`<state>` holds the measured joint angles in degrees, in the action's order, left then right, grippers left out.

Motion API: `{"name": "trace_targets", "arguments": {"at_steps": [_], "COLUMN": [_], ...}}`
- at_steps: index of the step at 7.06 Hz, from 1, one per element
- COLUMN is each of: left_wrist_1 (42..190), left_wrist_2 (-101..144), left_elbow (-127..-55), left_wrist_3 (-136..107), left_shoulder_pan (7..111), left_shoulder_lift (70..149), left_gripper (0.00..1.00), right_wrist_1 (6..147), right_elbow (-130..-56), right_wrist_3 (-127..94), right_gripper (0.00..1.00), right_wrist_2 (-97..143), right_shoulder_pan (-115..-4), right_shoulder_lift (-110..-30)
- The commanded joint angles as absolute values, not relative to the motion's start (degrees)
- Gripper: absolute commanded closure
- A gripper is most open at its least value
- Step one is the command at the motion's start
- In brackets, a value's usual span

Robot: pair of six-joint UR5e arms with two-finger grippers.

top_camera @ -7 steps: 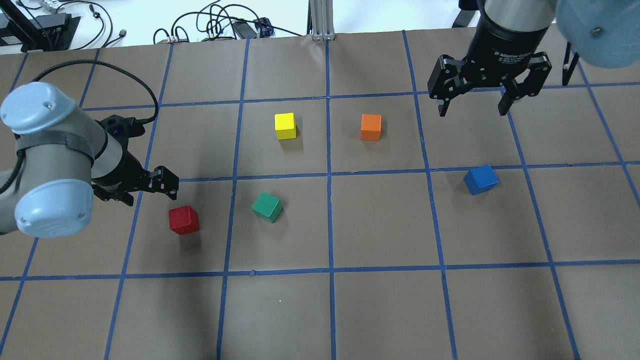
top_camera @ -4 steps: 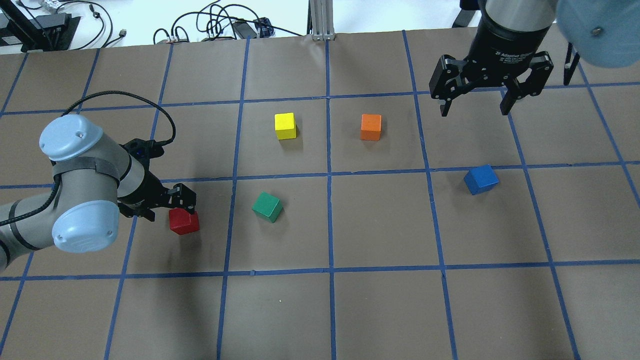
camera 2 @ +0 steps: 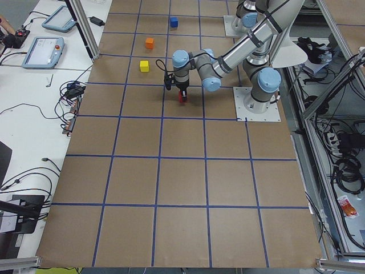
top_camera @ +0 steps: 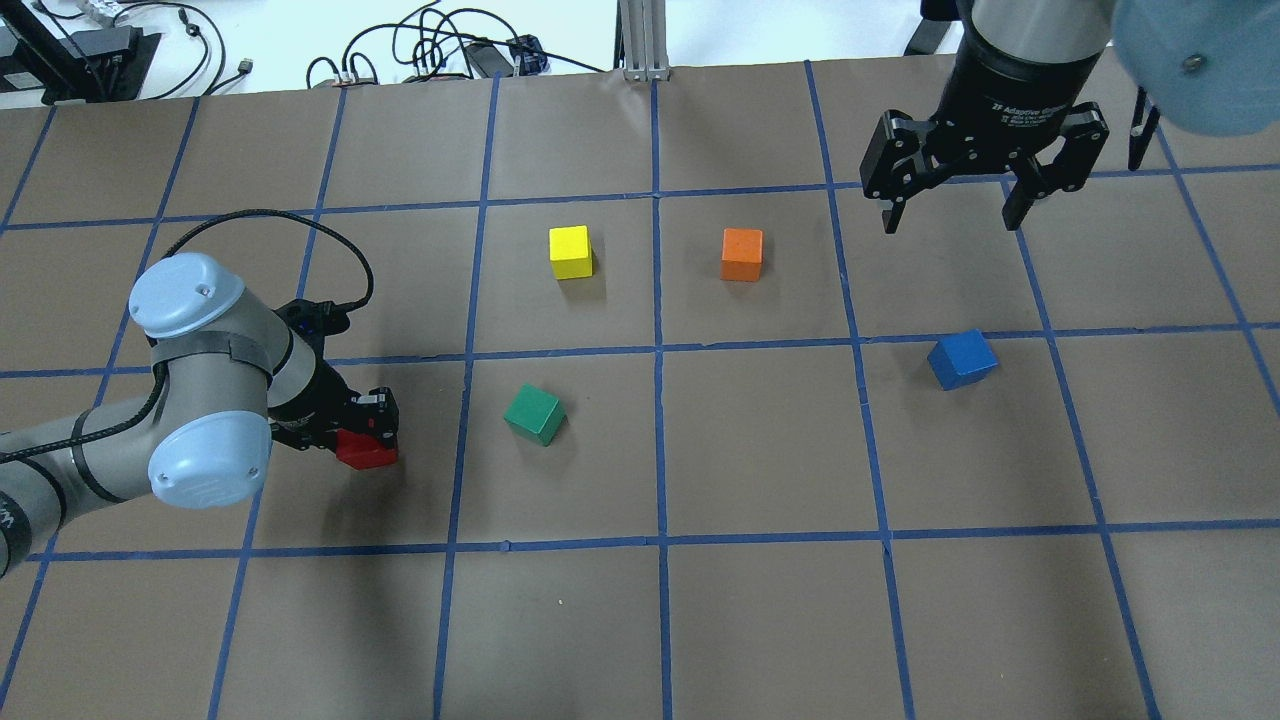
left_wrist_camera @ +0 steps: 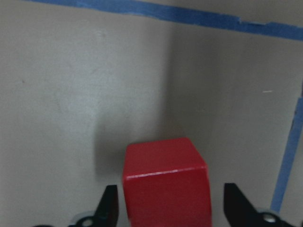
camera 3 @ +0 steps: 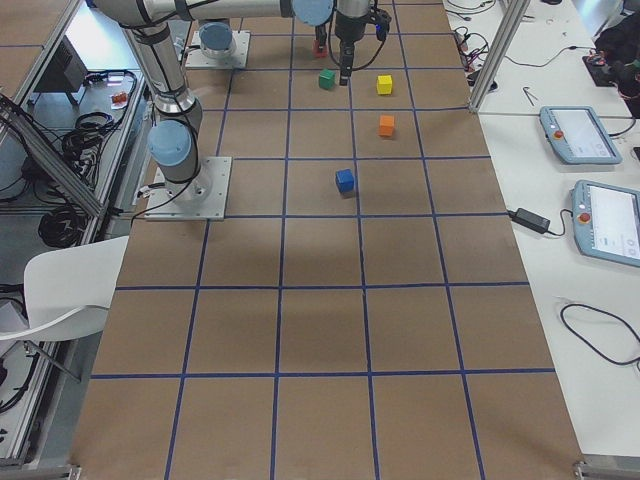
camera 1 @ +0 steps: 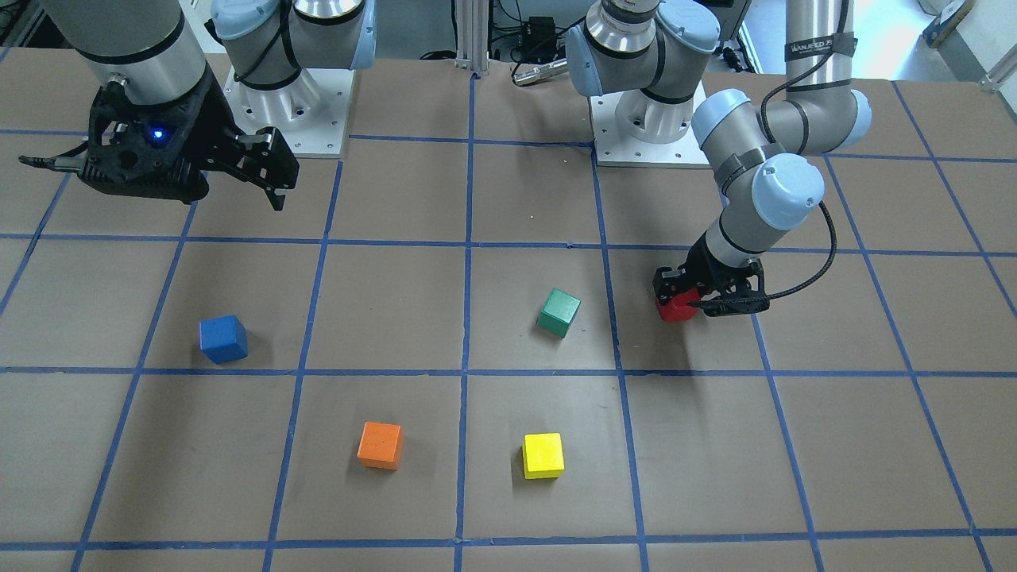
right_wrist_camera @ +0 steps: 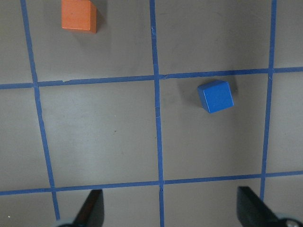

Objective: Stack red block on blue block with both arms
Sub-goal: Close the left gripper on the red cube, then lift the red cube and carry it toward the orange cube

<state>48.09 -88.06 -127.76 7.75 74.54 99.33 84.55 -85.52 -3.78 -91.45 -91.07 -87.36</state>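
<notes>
The red block (top_camera: 368, 452) lies on the brown paper table at the left; it also shows in the front view (camera 1: 677, 308). My left gripper (top_camera: 365, 432) is low over it and open. In the left wrist view the red block (left_wrist_camera: 165, 179) sits between the two fingertips (left_wrist_camera: 108, 205) with a gap on each side. The blue block (top_camera: 961, 359) lies alone at the right, seen below in the right wrist view (right_wrist_camera: 216, 96). My right gripper (top_camera: 948, 222) hangs high behind it, open and empty.
A green cube (top_camera: 535, 413) lies just right of the red block. A yellow cube (top_camera: 570, 251) and an orange cube (top_camera: 742, 254) lie farther back in the middle. Blue tape lines grid the table.
My left arm has swung right and lowered, so its open gripper now straddles the red block instead of standing behind and left of it. The right arm has barely moved.
</notes>
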Motion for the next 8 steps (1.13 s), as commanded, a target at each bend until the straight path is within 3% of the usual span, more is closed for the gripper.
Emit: {"name": "trace_targets", "arguments": {"at_steps": [1, 5, 8], "left_wrist_1": [48.77, 55.52, 54.49], "left_wrist_2": [-92.96, -85.89, -84.82], "left_elbow": [-124.31, -103.59, -98.46], "left_wrist_3": [7.39, -8.92, -14.38], "left_shoulder_pan": [79.06, 97.97, 109.74], "left_shoulder_lift": [98.79, 105.17, 112.40], "left_gripper": [1.00, 1.00, 1.00], "right_wrist_1": [84.55, 84.55, 84.73], "right_elbow": [-85.52, -85.52, -85.52], "right_wrist_3": [-3.78, -3.78, -3.69], "right_gripper": [0.00, 0.00, 0.00], "right_wrist_2": [-91.49, -91.49, -93.33], "right_shoulder_pan": [-91.05, -91.05, -91.05], "right_shoulder_lift": [-87.36, -87.45, -87.36]}}
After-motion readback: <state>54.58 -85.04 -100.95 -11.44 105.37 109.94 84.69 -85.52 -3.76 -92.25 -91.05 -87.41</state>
